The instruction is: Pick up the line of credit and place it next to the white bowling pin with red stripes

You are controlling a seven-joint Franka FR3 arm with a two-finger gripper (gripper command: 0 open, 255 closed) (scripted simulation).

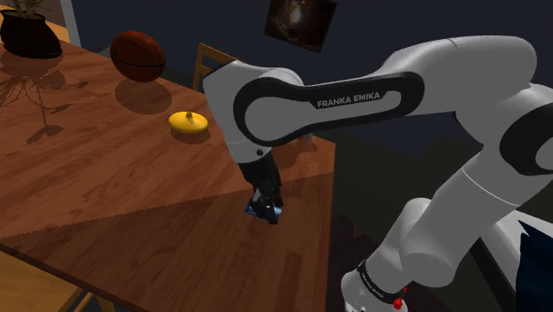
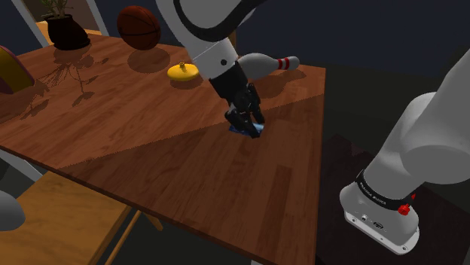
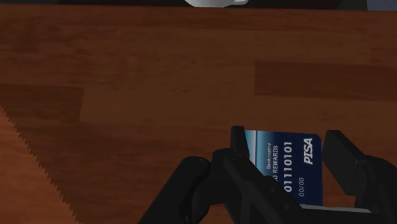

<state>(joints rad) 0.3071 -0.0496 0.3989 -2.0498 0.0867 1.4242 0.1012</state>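
Note:
A blue credit card [image 3: 286, 162] with white numbers sits clasped between my black fingers [image 3: 238, 145], flat, with its face up. My gripper [image 3: 285, 143] is shut on it. In the shoulder view the gripper [image 1: 266, 202] holds the card [image 1: 264, 211] low over the wooden table [image 1: 106, 177], near its right edge. In the second exterior view the card [image 2: 245, 127] hangs under the gripper [image 2: 247, 120], close to the surface. The white bowling pin with red stripes [image 2: 267, 64] lies on its side at the table's far edge, beyond the gripper; its white body [image 3: 210, 2] shows ahead of the fingers.
A yellow round object [image 2: 183, 71] lies near the pin. Farther back are a basketball [image 2: 139, 26] and a dark plant pot [image 2: 66, 31]. A chair back [image 1: 208, 62] rises behind the table. A wooden bench [image 2: 60, 218] stands below the near edge.

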